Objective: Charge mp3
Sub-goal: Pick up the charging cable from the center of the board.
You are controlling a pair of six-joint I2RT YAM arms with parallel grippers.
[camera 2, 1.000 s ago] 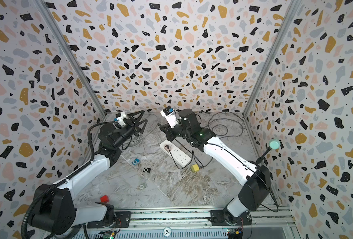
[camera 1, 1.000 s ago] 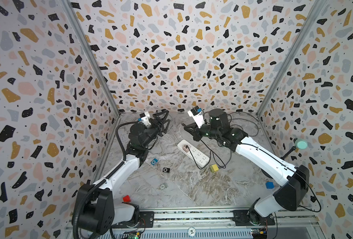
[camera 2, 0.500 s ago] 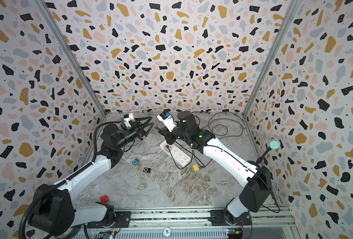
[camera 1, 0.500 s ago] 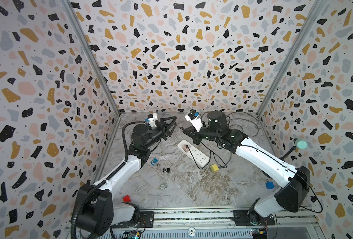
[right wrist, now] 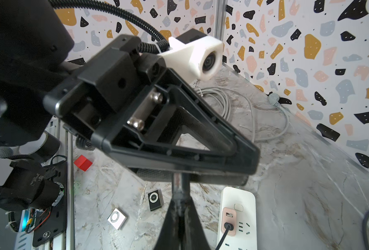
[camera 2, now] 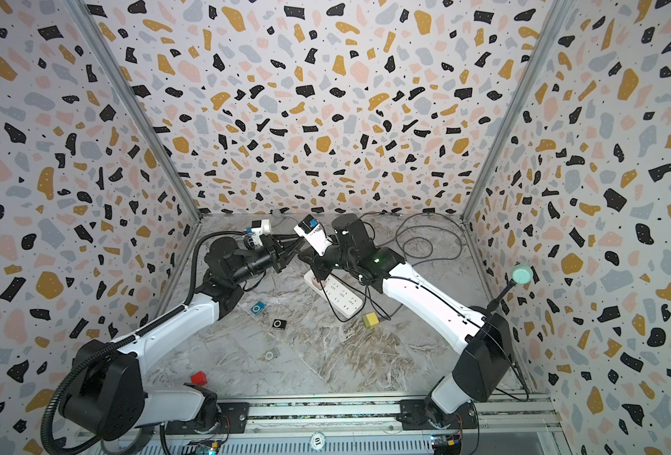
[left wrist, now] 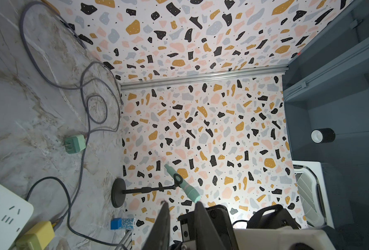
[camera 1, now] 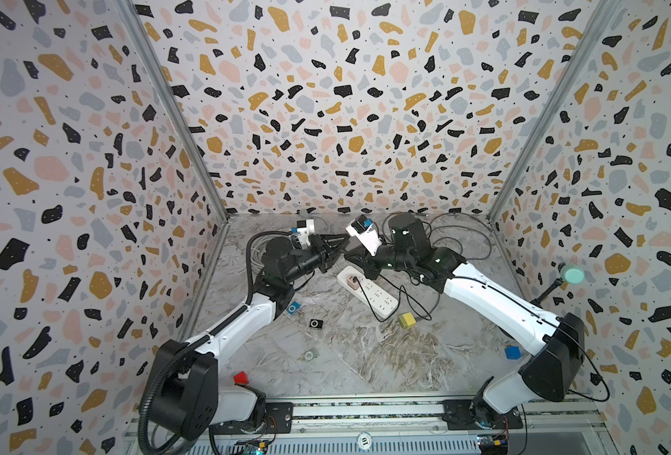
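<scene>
Top views: in both, the left end effector (camera 1: 340, 245) and the right end effector (camera 1: 353, 258) meet tip to tip, raised above the far end of the white power strip (camera 1: 367, 293). A pink adapter (camera 1: 351, 280) is plugged into that end, and a black cable (camera 1: 416, 303) loops from it past a yellow block (camera 1: 406, 320). Three players lie flat on the counter (camera 1: 365, 366) between the left arm and the strip, apart from both end effectors: a blue mp3 player (camera 1: 293, 308), a black mp3 player (camera 1: 316, 324) and a silver mp3 player (camera 1: 311, 354).

Left wrist view: the left end effector's fingers (left wrist: 164, 223) stand close, with a narrow gap between them. Whether they pinch anything cannot be told. A green plug (left wrist: 74, 144) lies on the counter, and a microphone (left wrist: 182, 186) stands by the wall.

Right wrist view: the right end effector (right wrist: 179, 186) is closed, fingers pressed together. What it holds, if anything, cannot be told. Its tip reaches the underside of the left end effector (right wrist: 250, 164). The black mp3 player (right wrist: 155, 200) and silver mp3 player (right wrist: 117, 218) lie near each other on the counter. A red block (right wrist: 83, 162) sits farther off.
</scene>
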